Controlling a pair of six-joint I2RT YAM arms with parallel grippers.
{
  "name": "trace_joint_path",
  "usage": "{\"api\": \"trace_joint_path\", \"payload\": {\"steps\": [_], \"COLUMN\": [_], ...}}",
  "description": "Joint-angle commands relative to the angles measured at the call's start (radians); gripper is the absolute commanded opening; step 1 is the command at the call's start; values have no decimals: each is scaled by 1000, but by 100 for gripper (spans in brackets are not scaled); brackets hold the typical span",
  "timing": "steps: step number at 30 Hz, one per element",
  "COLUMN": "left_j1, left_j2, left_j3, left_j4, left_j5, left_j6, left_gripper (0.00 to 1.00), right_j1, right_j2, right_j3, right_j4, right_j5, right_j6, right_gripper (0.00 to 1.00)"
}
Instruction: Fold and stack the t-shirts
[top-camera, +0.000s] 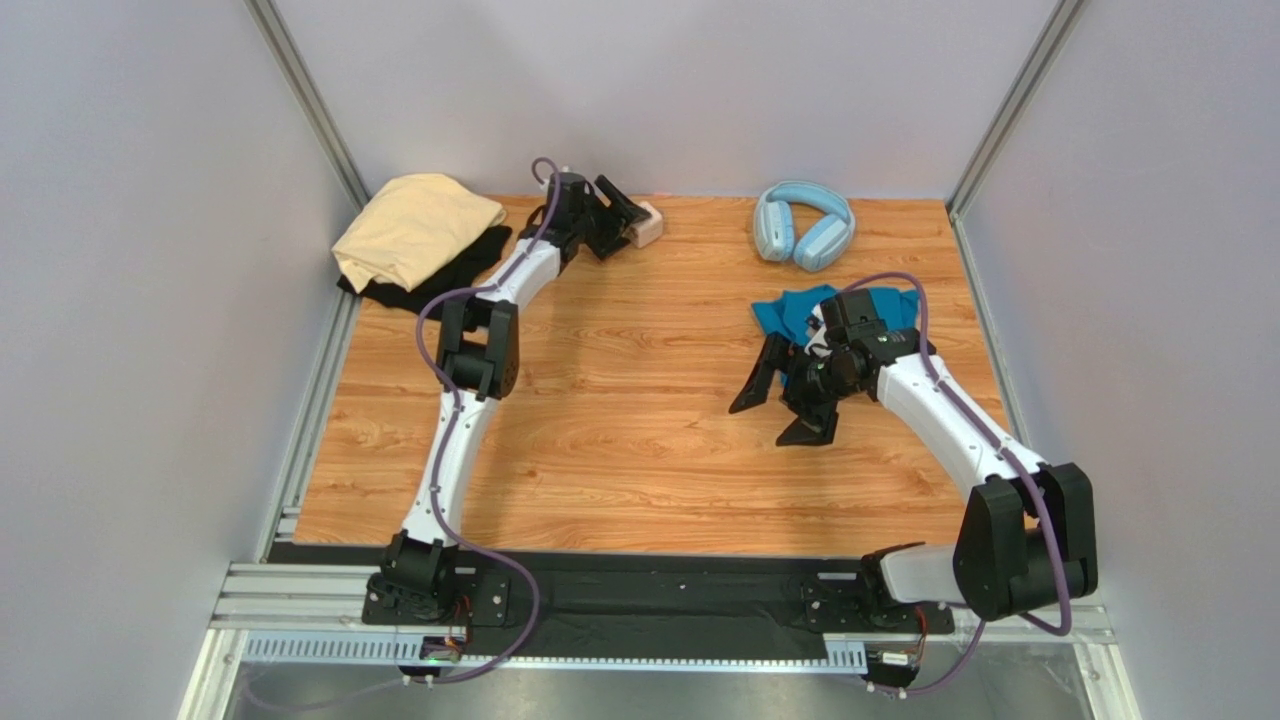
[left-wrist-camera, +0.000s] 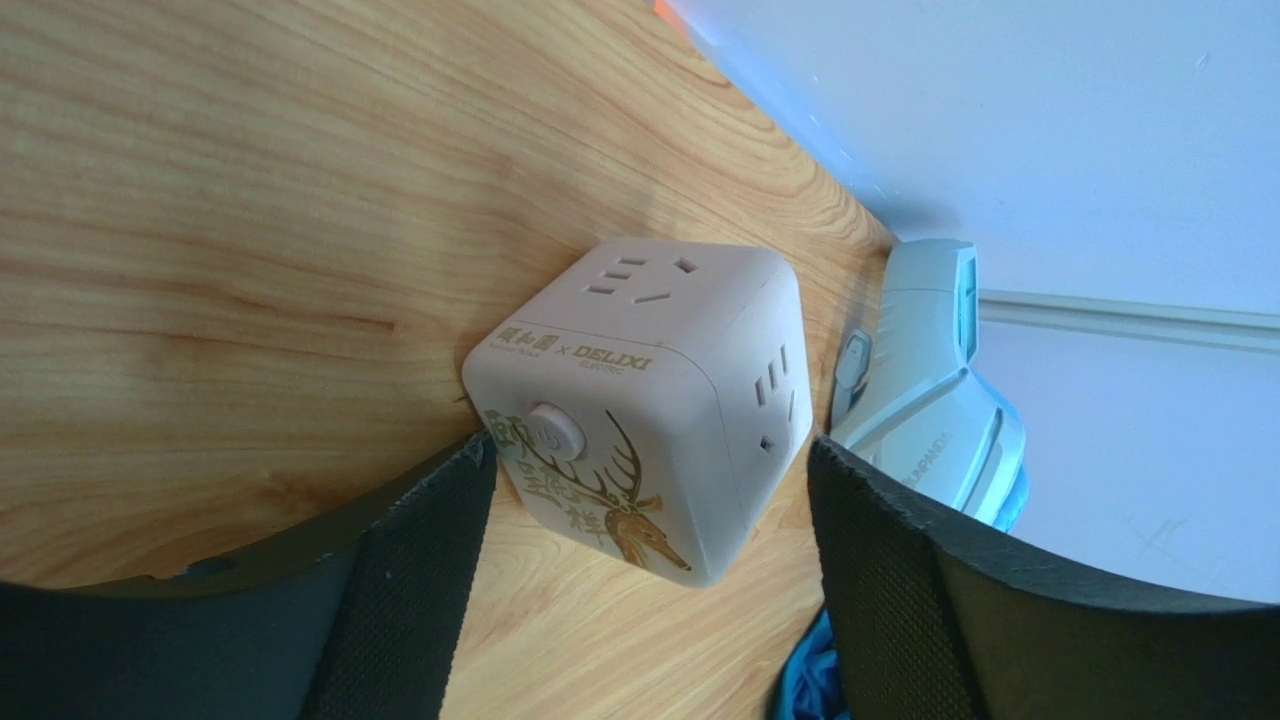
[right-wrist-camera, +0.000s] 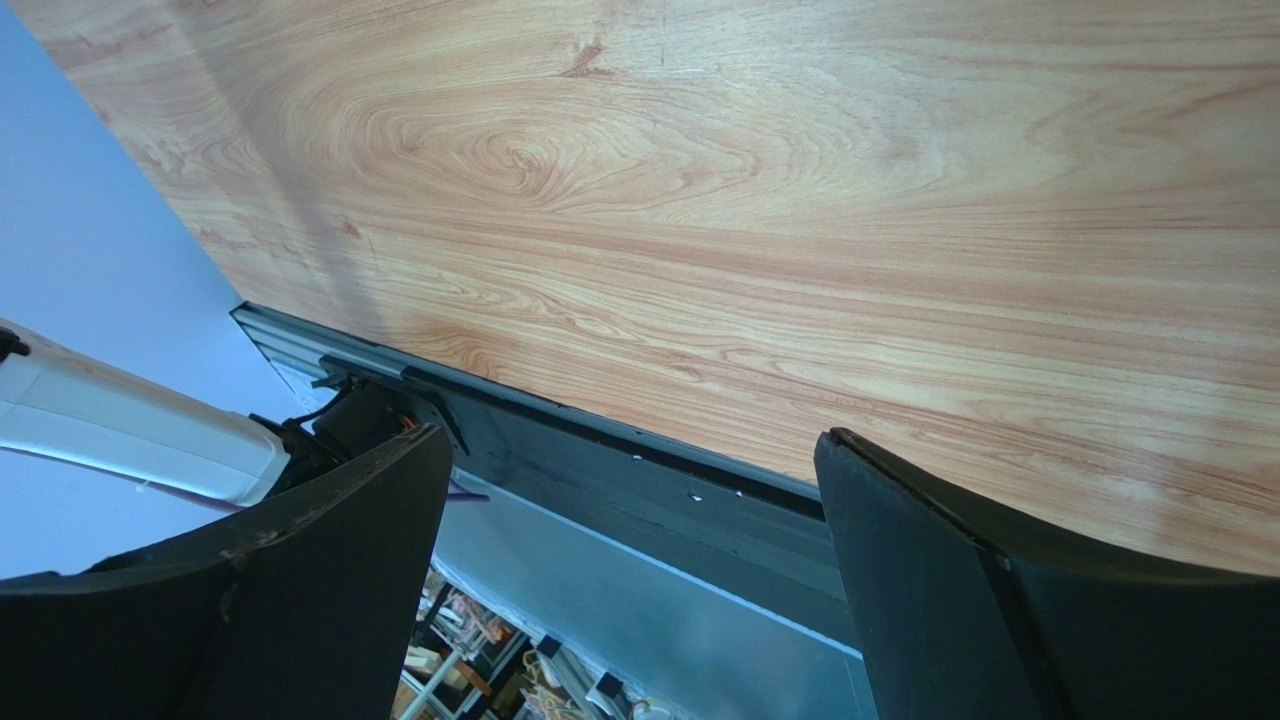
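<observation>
Though black shirt (top-camera: 463, 264) partly shows, left hand (top-camera: 625, 212) straddles cube (left-wrist-camera: 646, 393), right hand (top-camera: 766, 420) gapes empty.

cream shirt (top-camera: 409, 225) atop black (top-camera: 469, 261), teal shirt (top-camera: 780, 317) apart

- Table (top-camera: 631, 435): wood-grain top, smooth, with a low sheen.
- Cream-yellow shirt (top-camera: 409, 225) at 11 o'clock: soft matt cloth, rumpled. The black shirt (top-camera: 451, 281) under it is matt cloth too.
- Teal shirt (top-camera: 778, 314) at 2 o'clock: soft matt cloth.
- Headphones (top-camera: 804, 225) at 1 o'clock: smooth, glossy plastic.
- Cube (left-wrist-camera: 646, 405) at 12 o'clock: smooth satin plastic with a shiny gold deer print.
- Left gripper (left-wrist-camera: 649, 450) pads (left-wrist-camera: 887, 585): matt black, finely rough.
- Rail (top-camera: 301, 608) at 6 o'clock: bare ribbed metal.
</observation>
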Motion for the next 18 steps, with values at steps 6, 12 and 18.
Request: {"api": "trace_joint_path", "payload": {"steps": [6, 12, 18], "left_j1": [-8, -11, -13], "left_j2": [-30, -106, -194], "left_j3": [19, -96, -181], "left_j4": [-205, -204, -209], "left_j5": [-34, -6, -10], "left_j6": [102, 137, 197], "left_gripper": [44, 17, 19], "right_j1": [-4, -4, -4], "right_j2": [39, 30, 38], "right_j3": [85, 78, 83], "right_j4": [-3, 20, 44], "right_j5": [1, -8, -14], "right_j6": [-14, -5, -7], "right_gripper": [100, 100, 100]}}
